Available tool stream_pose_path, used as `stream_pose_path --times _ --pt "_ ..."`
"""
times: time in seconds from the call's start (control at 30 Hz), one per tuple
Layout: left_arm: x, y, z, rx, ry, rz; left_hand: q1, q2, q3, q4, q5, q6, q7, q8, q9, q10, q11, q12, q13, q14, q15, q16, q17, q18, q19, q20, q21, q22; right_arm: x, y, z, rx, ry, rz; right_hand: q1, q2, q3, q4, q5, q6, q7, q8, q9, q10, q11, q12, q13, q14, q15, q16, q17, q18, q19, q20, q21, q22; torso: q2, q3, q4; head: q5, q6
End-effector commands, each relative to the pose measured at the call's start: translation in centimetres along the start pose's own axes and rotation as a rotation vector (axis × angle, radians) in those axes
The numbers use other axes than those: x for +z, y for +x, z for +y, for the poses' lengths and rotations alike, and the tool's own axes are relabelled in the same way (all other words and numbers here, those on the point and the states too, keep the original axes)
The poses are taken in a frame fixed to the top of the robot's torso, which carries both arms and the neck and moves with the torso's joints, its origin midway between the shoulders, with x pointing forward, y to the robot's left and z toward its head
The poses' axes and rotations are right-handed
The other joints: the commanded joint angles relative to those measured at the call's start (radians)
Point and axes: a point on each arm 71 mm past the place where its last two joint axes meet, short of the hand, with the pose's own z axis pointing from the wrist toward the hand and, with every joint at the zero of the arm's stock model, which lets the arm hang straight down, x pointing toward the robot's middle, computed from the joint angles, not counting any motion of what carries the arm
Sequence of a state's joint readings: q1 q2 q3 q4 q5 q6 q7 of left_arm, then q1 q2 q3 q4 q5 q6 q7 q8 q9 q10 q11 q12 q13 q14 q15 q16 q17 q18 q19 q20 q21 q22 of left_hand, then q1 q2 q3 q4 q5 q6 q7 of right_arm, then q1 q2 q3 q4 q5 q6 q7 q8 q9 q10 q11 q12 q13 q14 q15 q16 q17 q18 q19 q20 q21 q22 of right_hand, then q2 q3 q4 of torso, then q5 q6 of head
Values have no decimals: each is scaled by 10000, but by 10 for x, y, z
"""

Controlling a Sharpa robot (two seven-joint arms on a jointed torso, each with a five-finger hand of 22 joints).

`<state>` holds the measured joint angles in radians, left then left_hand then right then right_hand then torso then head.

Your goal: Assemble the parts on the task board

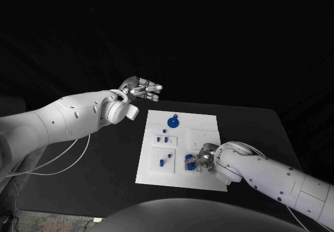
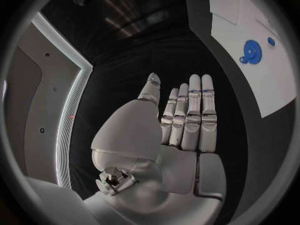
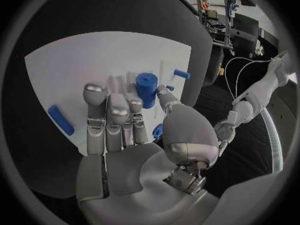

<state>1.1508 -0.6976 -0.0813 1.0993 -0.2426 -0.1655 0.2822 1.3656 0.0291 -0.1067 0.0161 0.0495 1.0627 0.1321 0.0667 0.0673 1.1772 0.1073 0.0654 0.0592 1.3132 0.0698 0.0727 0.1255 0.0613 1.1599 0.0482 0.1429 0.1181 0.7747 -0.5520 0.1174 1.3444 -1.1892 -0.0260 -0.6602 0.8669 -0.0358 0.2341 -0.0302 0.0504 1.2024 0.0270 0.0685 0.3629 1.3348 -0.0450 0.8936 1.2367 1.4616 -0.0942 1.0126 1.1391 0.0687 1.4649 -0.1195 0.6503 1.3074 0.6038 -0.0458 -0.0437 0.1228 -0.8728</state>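
Above the black tabletop (image 1: 90, 174), the left robot hand (image 1: 141, 90) hovers off the far left corner of the white rectangular task board (image 1: 209, 123), fingers straight and apart, grasping nothing. A round blue disc part (image 1: 173, 121) lies on the board's far end. The right robot hand (image 1: 202, 159) reaches over the near end, fingertips around a blue cylindrical part (image 3: 147, 88); a firm grasp cannot be told

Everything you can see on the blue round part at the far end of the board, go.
The blue round part is a flat disc with a small lug at one edge and a pale spot at its centre, plastic by its look. It lies flat on the white task board near its far end, a small blue piece just beside it. Neither hand touches it; the left hand hovers beyond the board, fingers apart.
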Motion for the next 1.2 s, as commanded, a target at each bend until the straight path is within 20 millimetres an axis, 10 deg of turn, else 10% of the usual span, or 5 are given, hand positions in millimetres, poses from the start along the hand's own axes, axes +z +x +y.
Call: stream_pose_path --times 0.03,0.3,0.7,1.2 --pt "0 2 -1 -18 65 168 -59 38 8 4 -24 -100 3 -22 -5 -79 11 -58 0 -61 11 -25 -8 -100 58 19 -62 -13 0 2 4 -150 -198 82 -209 -29 -871 314 -29 -48 76 -40 -26 -17 24 -57 -4 -31 -45 -19 34 -118 544 -37 -13 636 0 -3 0 -12 2" --pt "0 2 -1 -15 38 161 -59 38 8 4 -24 -100 3 -22 -5 -79 11 -58 0 -61 11 -25 -8 -100 58 19 -62 -13 -2 4 6 -183 -356 154 545 954 -3730 568 -22 -69 84 -40 -55 -8 28 -139 48 -2 -42 -99 187 -114 545 -34 -38 654 -2 0 -1 4 2" --pt "-1 0 0 11 -1 135 -59 38 8 4 -24 -100 3 -22 -5 -79 11 -58 0 -61 11 -25 -8 -100 58 19 -62 -13 -9 0 1 -50 -645 -72 1224 1053 -3314 73 -19 28 52 -32 -27 63 4 -53 94 12 -56 -113 202 -121 555 -44 12 668 0 3 -6 16 2" --pt "-2 -5 0 70 14 31 -39 39 13 -2 -24 -99 2 -19 -4 -81 10 -58 0 -57 10 -19 -14 -95 75 19 -80 -14 -42 -52 -39 379 -859 -848 1388 385 -1873 -125 -12 -73 85 -40 40 159 16 177 273 44 -42 -107 253 -120 565 -33 195 678 -5 26 -34 -118 2"
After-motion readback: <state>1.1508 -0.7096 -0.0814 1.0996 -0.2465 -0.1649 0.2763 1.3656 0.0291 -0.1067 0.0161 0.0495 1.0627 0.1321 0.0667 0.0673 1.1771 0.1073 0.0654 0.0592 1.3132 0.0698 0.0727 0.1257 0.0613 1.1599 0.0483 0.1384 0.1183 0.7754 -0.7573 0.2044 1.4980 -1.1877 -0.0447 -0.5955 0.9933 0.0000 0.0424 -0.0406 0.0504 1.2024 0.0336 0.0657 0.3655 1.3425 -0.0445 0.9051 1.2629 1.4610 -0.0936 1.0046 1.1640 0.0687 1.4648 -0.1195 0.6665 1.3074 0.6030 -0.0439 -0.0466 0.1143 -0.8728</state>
